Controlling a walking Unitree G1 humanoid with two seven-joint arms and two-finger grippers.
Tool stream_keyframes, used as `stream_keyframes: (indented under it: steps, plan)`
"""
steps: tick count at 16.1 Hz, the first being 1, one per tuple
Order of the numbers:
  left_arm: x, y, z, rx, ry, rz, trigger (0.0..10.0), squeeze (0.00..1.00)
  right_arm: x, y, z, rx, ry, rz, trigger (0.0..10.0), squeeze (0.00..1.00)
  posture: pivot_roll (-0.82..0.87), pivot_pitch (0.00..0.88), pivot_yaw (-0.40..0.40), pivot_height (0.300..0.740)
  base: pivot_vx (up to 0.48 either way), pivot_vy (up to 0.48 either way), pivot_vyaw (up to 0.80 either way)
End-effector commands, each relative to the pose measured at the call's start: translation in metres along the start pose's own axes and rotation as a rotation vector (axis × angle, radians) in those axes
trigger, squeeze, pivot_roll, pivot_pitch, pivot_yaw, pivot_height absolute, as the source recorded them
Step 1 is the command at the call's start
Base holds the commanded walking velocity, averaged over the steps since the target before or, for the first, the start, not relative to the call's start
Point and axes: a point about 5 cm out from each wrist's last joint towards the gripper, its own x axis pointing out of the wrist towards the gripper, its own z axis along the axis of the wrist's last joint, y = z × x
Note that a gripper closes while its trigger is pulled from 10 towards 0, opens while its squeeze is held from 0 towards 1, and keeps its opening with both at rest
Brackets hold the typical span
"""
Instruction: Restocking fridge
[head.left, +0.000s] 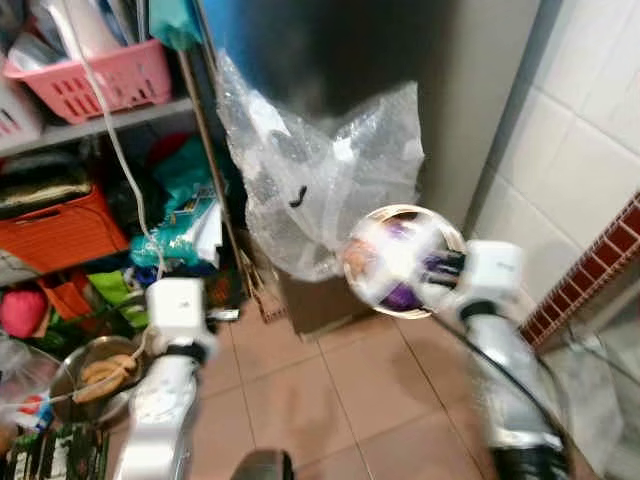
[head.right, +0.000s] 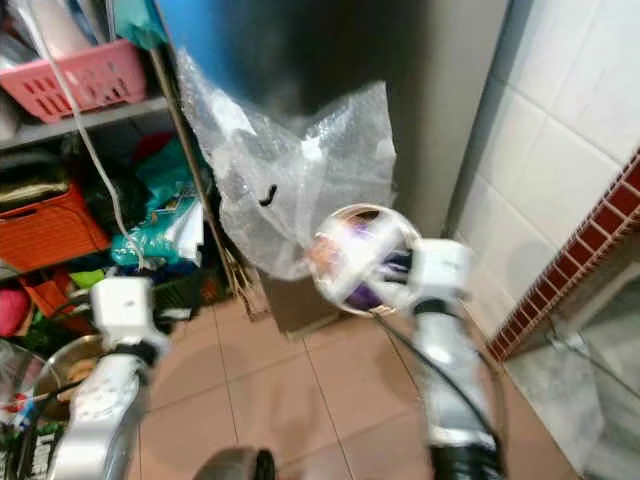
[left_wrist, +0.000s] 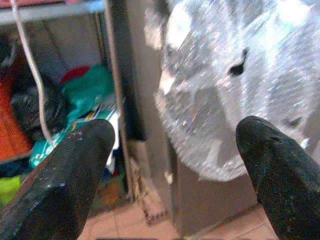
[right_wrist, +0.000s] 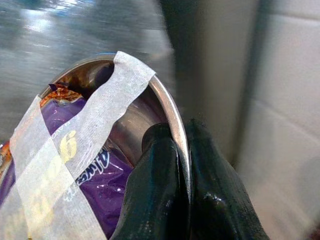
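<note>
- Because its rim is pinched between the two black fingers of the right gripper (right_wrist: 182, 165), the steel bowl (head.left: 403, 260) hangs in the air at centre right of the head views, tipped so that its open mouth faces the camera.
- Inside it lies a purple packet (right_wrist: 95, 180), and strips of white tape (right_wrist: 75, 150) cross the bowl's mouth; my reading is that the tape is there to keep the packet from sliding out while the bowl is carried on edge.
- The rim grip, one finger inside and one outside the wall, suits a thin-walled bowl that has no handle.
- Just behind the bowl, upper centre of the frame, a sheet of bubble wrap (head.left: 320, 170) hangs against a dark, tall appliance (head.left: 330, 50); I judge this to be the fridge, its door not yet opened, so the restocking is at the carrying stage.
- The left gripper (left_wrist: 175, 180) is held forward with its fingers well apart and nothing between them, pointing toward the bubble wrap and the appliance's edge, probably kept free to pull the door.
- At the left of the frame stand cluttered shelves with a pink basket (head.left: 100, 75) and an orange crate (head.left: 60, 235); at the right, a white tiled wall (head.left: 590, 130).
- The head views are blurred.
</note>
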Motion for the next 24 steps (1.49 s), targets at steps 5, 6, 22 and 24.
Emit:
stream_keyframes:
  steps: [5, 6, 22, 24]
  plan:
    - [0.014, 0.011, 0.011, 0.051, -0.053, 0.017, 10.0, 0.00, 0.013, 0.017, 0.019, 0.048, -0.086, 0.006, 10.0, 0.00, 0.07, 0.000, 0.059, 0.740, 0.000, 0.000, 0.00]
    - [0.017, 0.012, 0.012, 0.051, -0.056, 0.019, 10.0, 0.00, 0.013, 0.017, 0.018, 0.043, -0.078, 0.002, 10.0, 0.00, 0.06, 0.000, 0.061, 0.740, 0.000, 0.000, 0.00]
    - [0.021, 0.008, 0.012, 0.050, -0.061, 0.010, 10.0, 0.00, 0.016, 0.019, 0.020, 0.034, -0.088, 0.010, 10.0, 0.00, 0.05, 0.000, 0.064, 0.740, 0.000, 0.000, 0.00]
    - [0.021, 0.008, 0.012, 0.050, -0.061, 0.010, 10.0, 0.00, 0.016, 0.019, 0.020, 0.034, -0.088, 0.010, 10.0, 0.00, 0.05, 0.000, 0.064, 0.740, 0.000, 0.000, 0.00]
